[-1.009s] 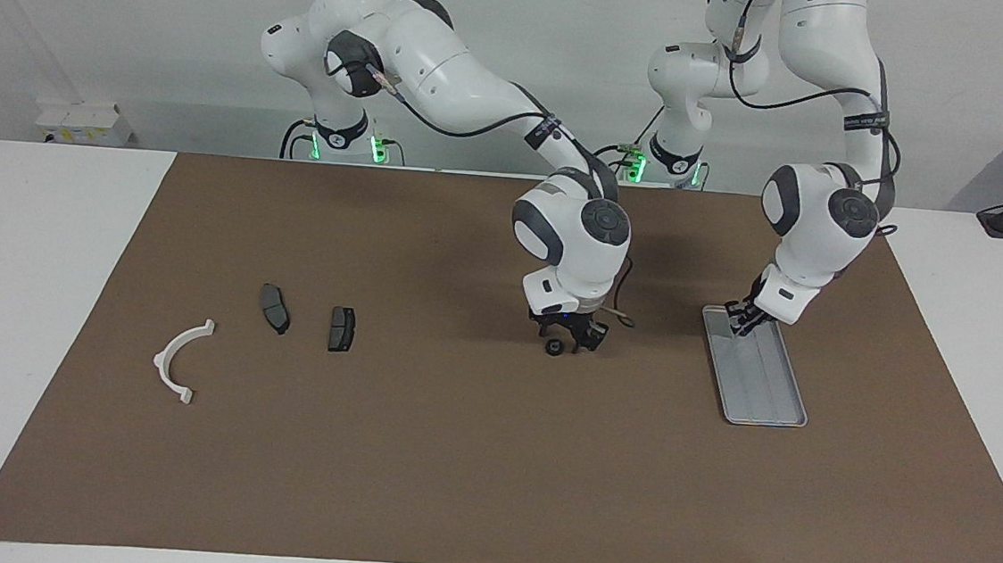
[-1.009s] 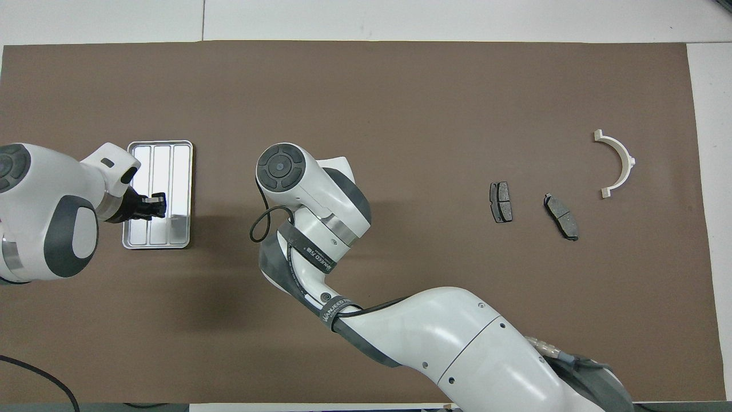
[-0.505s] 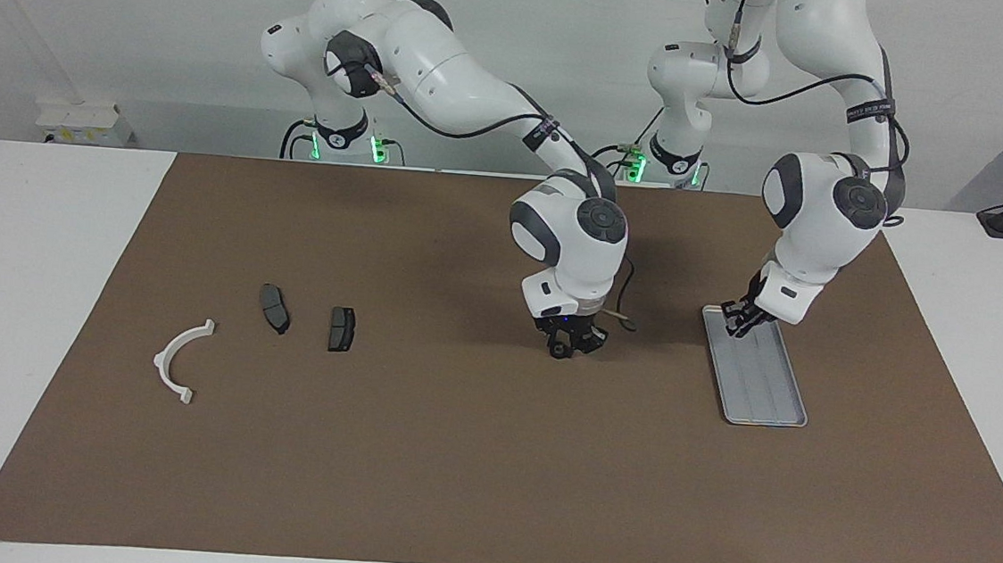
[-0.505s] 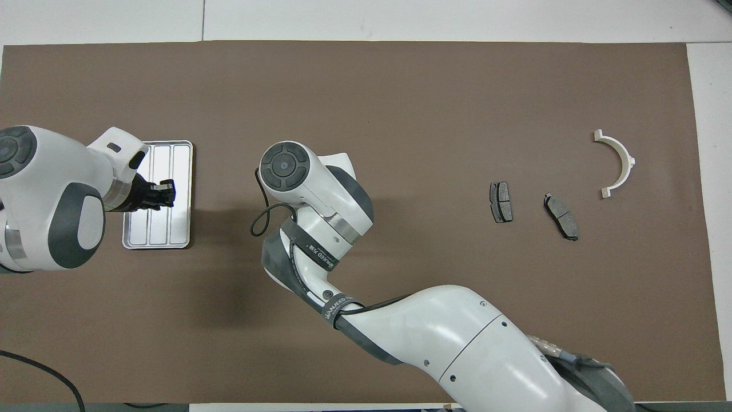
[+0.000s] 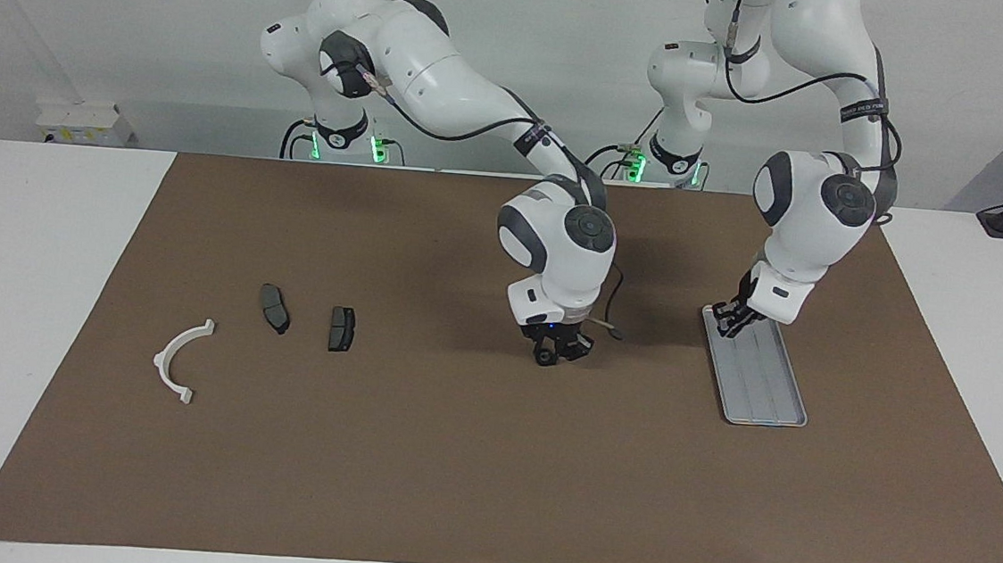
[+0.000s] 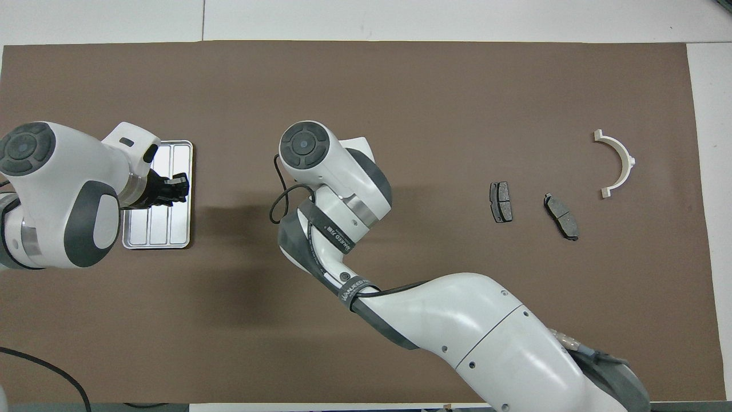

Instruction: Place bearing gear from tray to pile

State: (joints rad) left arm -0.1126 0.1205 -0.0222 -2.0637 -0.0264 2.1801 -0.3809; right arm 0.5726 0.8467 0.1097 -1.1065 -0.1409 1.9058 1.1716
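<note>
My right gripper (image 5: 553, 355) is shut on the small dark bearing gear (image 5: 543, 357) and holds it low over the brown mat, between the tray and the pile. In the overhead view its own wrist hides both. The silver ridged tray (image 5: 766, 387) lies toward the left arm's end and also shows in the overhead view (image 6: 166, 229). My left gripper (image 5: 728, 322) hangs over the tray's middle, and shows in the overhead view (image 6: 174, 190). The pile is a white half-ring bracket (image 5: 160, 362) and two dark brake pads (image 5: 275, 308) (image 5: 341, 329).
A brown mat (image 5: 450, 474) covers most of the white table. The bracket (image 6: 629, 163) and the pads (image 6: 501, 201) (image 6: 561, 209) lie toward the right arm's end. A loose cable loops off the right wrist (image 6: 277, 203).
My right gripper closed on the gear that lay on the mat, then shifted with it a little toward the pile. My left gripper drifted toward the tray's edge.
</note>
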